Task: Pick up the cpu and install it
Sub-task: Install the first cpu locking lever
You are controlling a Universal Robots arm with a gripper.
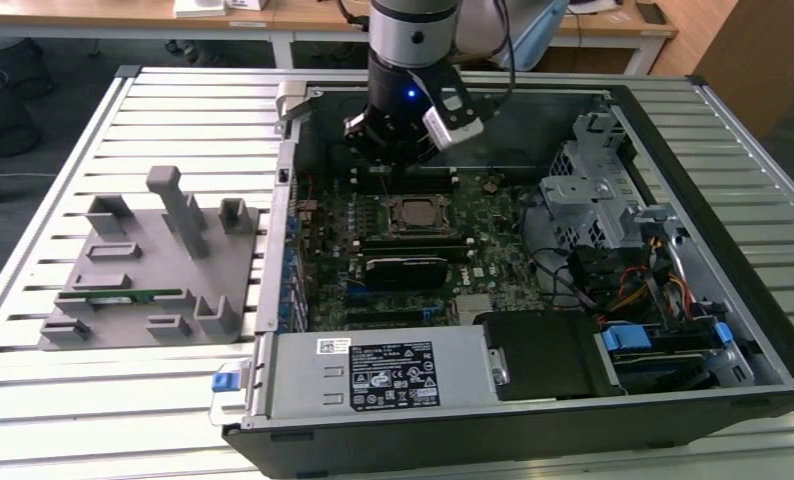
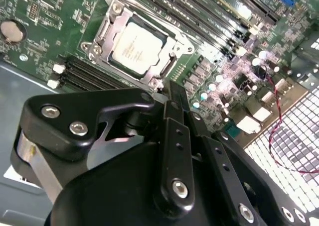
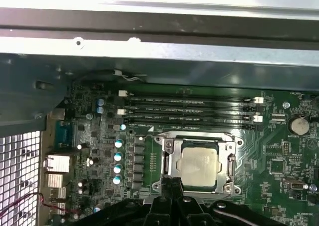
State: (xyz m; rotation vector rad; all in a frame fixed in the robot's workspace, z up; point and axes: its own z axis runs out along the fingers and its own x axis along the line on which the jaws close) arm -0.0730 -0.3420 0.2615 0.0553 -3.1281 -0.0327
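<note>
Exterior view: the gripper (image 1: pixel 394 150) hovers above the motherboard (image 1: pixel 497 215) inside the open case. Both wrist views: the cpu (image 2: pixel 135 44) (image 3: pixel 200 163) sits in its socket (fingers (image 2: pixel 175 136) together, empty)

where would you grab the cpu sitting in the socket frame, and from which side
From straight above. The cpu lies flat inside the metal socket frame, so probably only its raised silvery top is reachable, on two opposite edges. The frame closely rings it, leaving little finger room, so a sideways approach looks blocked.
</note>
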